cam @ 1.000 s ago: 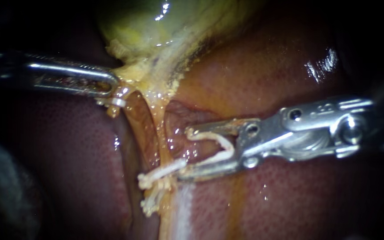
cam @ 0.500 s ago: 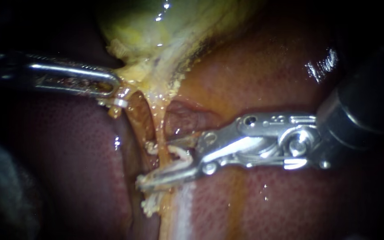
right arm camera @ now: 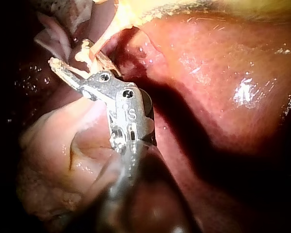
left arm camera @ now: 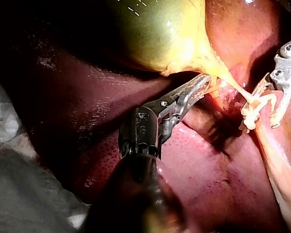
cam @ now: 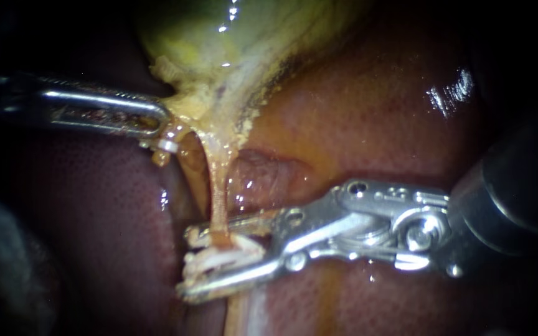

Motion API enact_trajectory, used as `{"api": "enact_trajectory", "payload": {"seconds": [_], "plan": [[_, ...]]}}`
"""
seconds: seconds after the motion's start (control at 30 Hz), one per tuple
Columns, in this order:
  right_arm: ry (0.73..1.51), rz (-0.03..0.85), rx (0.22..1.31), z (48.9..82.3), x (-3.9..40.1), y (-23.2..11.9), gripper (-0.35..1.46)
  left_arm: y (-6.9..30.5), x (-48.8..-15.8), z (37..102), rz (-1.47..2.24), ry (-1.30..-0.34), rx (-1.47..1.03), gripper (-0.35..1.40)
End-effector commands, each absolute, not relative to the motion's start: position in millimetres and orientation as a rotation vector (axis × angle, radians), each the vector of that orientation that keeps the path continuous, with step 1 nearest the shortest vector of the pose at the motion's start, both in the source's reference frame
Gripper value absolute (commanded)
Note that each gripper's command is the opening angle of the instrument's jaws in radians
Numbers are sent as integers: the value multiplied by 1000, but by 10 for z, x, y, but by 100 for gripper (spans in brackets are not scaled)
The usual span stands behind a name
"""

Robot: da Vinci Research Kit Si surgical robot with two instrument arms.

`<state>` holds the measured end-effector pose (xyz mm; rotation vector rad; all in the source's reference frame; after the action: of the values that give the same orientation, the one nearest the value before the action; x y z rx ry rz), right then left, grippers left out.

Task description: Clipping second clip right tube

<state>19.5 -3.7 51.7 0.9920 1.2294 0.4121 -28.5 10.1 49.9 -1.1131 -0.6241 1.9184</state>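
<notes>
Over liver point(cam: 375, 106) — tube point(cam: 218, 199), clip point(cam: 219, 256) pinched between right instrument's point(cam: 187, 264) jaws.

My right instrument's point(cam: 187, 262) jaws straddled the tube point(cam: 218, 199), holding a white clip point(cam: 222, 256) around it. My left instrument's point(cam: 160, 121) jaws gripped the gallbladder's point(cam: 207, 50) neck.

Passage: open liver point(cam: 368, 112) above right tool point(cam: 189, 264); ahead, tube point(cam: 218, 193), clip point(cam: 228, 255), gallbladder point(cam: 219, 50) and left tool point(cam: 162, 122) block the way.
</notes>
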Motion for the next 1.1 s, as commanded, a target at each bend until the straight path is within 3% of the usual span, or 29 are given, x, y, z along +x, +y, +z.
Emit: {"api": "enact_trajectory", "payload": {"seconds": [0.03,0.43,0.57,1.1], "plan": [[1228,410,993,517,196,-37,41,101,-285,499,1919,-625,-1113,-35],[1236,443,963,525,189,-28,-8,102,-286,499,1919,-624,-1113,-35],[1213,480,993,524,185,-29,-35,102,-286,499,1919,-624,-1113,-35],[1206,499,999,523,182,-31,-35,102,-288,500,1918,-624,-1113,-35]]}}
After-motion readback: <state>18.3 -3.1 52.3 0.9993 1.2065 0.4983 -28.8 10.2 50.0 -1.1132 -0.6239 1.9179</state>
